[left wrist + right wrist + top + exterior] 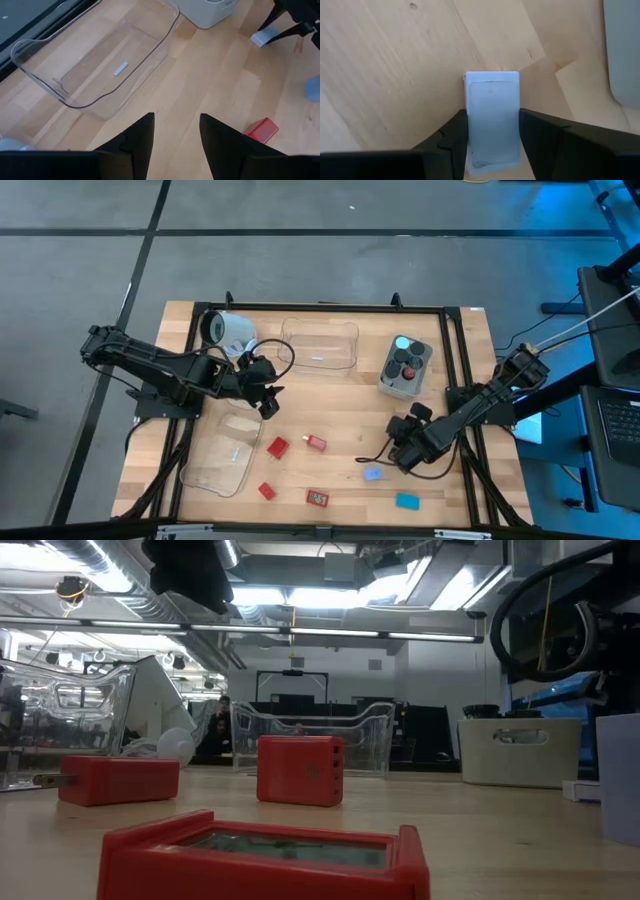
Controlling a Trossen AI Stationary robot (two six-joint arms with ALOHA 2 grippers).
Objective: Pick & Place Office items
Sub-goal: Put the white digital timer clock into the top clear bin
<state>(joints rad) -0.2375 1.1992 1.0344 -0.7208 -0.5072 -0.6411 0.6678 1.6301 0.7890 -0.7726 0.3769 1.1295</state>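
Note:
A pale lavender-blue block (373,473) lies near the table's near right, and my right gripper (388,462) is part open around it; the right wrist view shows it between the fingers (492,142). My left gripper (268,404) hangs open over bare wood between the two clear trays, its fingers (176,137) empty. Several red blocks lie flat on the table: two (277,447) (316,443) mid-table and two (266,490) (318,498) near the near edge. A teal block (407,501) lies by the near edge. Black knobs (405,366), some red- or blue-topped, sit in the grey tub. My right gripper straddles the pale block, one finger beside each long side, with the fingers lying along the block. It comes slanting down from the table's right. The block's far end (491,77) sticks out past the fingertips; whether it is off the wood I cannot tell.
A clear tray (320,345) stands at the far middle and another (220,455) at the near left. A white mug (228,330) lies on its side at the far left. The grey tub (383,383) stands right of centre. Bare wood lies between the red blocks and the far tray.

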